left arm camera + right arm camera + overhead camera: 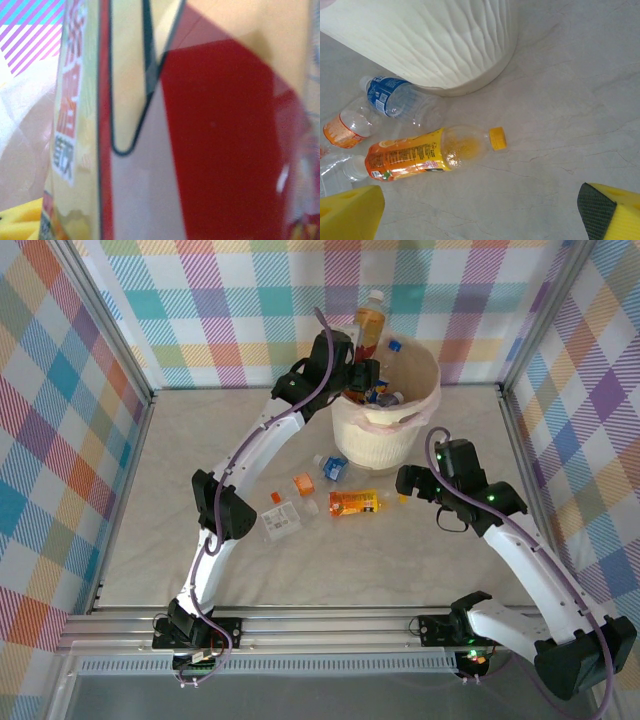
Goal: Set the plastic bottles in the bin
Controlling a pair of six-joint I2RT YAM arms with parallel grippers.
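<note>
The bin [400, 430] stands at the back of the table, with several plastic bottles inside it. My left gripper [361, 376] hovers at its left rim, shut on a bottle with a yellow and red label [370, 324] held upright; that label [210, 140] is pressed close in the left wrist view. On the table lie an orange-labelled bottle [355, 502] [415, 155] with a yellow cap [497, 138], a blue-labelled bottle [332, 467] [395, 97], a small orange-labelled one [303, 484] [345, 131] and a crushed clear one [282, 520]. My right gripper [414, 487] [480, 220] is open just right of the yellow cap, with nothing between its fingers [350, 212].
The bin's ribbed cream wall [435, 40] rises just beyond the bottles on the table. Metal frame posts and checked cloth walls [70, 390] enclose the table on three sides. Bare marble-patterned tabletop [150, 540] stretches to the left and front.
</note>
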